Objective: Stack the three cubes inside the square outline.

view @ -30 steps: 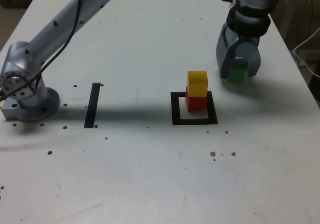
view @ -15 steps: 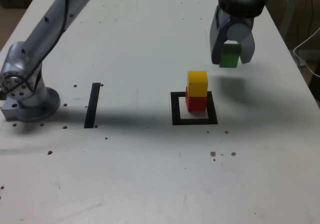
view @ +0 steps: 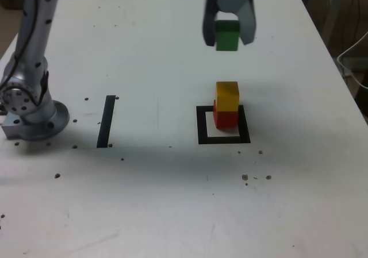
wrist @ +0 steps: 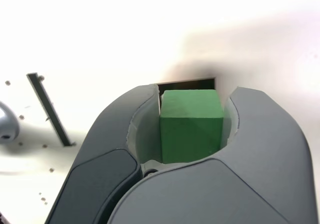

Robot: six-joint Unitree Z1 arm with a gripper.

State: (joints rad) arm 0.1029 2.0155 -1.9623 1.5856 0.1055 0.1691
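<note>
Exterior view evenly lit, slightly soft; white tabletop (view: pixel 172 212) crossed by a broad dim shadow band near the arm base (view: pixel 34 117). Wrist view overexposed: tabletop washed out w/ glare, pincer (wrist: pixel 191 129) close-up dark, a grey shadow seen beyond it.

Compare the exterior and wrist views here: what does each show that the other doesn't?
Only the exterior view shows the yellow cube stacked on the red cube inside the square outline, plus the arm's base. Only the wrist view shows the jaws' inner faces pressed against the cube's sides. Both show the gripper shut on the green cube and the black strip.
</note>
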